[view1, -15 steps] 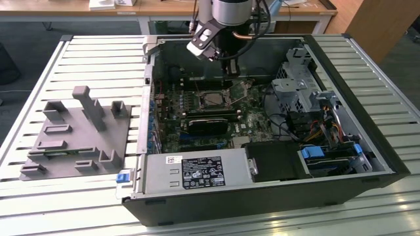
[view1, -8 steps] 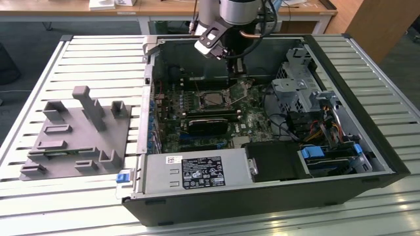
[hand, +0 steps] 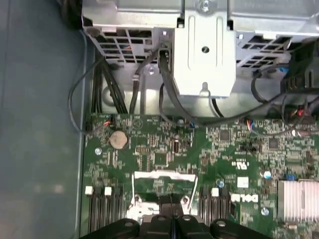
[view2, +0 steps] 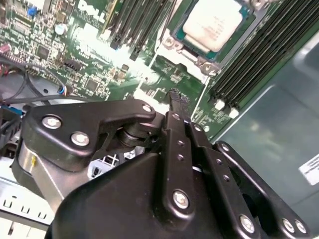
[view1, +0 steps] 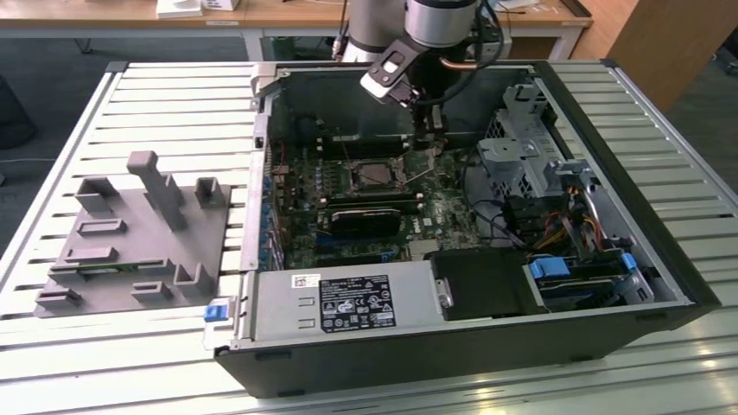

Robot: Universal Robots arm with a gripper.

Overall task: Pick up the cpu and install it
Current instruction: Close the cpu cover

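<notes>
We see a square cpu (view2: 214,22), pale silver top, teal rim; a green, trace-patterned motherboard (hand: 154,159); a matte black gripper (view2: 178,99).

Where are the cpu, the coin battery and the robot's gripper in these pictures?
cpu (view2: 215,22): second wrist view, middle of its silver top.
coin battery (hand: 118,139): first wrist view, centre of its round face.
gripper (view2: 178,99): second wrist view, at the tips of its shut fingers.

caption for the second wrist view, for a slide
Shut gripper over the green motherboard, with the cpu sitting in its socket nearby.
</notes>
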